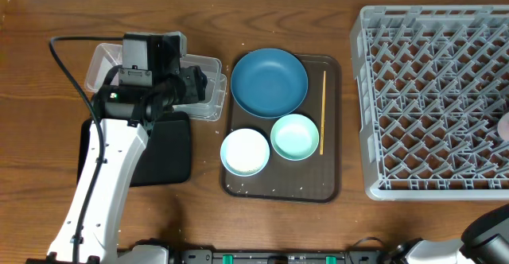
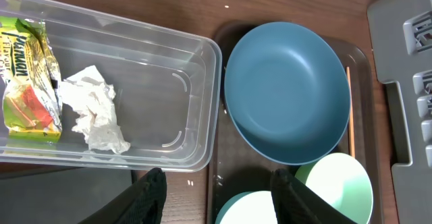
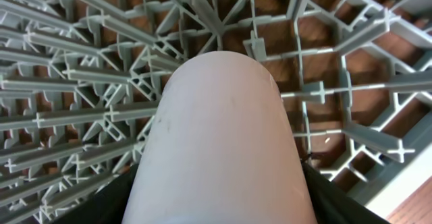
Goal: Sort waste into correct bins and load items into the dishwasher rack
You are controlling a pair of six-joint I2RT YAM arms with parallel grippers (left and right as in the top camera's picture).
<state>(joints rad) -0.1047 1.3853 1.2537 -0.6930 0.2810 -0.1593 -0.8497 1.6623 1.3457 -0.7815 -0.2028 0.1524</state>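
The left gripper (image 2: 219, 198) hovered wide open and empty above the near edge of the clear tub (image 2: 155, 75), where the yellow-green wrapper (image 2: 27, 82) and crumpled white paper (image 2: 94, 109) lay side by side. The right gripper (image 3: 223, 207) clasped a pale pink cup (image 3: 223, 116) (fingers pressed to both its flanks) over the grey dishwasher rack (image 3: 81, 82). The dark-blue dish (image 1: 269, 81) sat on the brown tray (image 1: 278, 186).

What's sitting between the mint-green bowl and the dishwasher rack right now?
Overhead view: the thin wooden stick lies between the mint-green bowl and the dishwasher rack, along the brown tray's right side; beyond the rim, bare wood table.
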